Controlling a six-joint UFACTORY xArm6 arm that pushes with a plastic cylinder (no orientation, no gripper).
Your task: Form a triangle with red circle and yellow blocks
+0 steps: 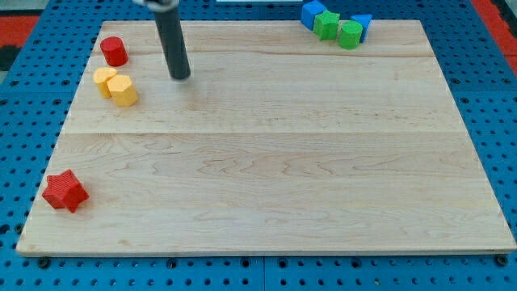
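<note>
A red circle block (114, 51) sits near the board's top left corner. Just below it lie two yellow blocks touching each other: a rounded one (105, 81) on the left and a hexagon-like one (123, 90) to its lower right. My tip (179, 76) rests on the board to the right of these three blocks, about 70 pixels from the nearest yellow block, touching none of them.
A red star block (65, 191) lies near the left edge at the lower left. At the top right, two blue blocks (313, 12) (362, 23) and two green blocks (327, 24) (350, 34) cluster at the board's (283, 162) top edge.
</note>
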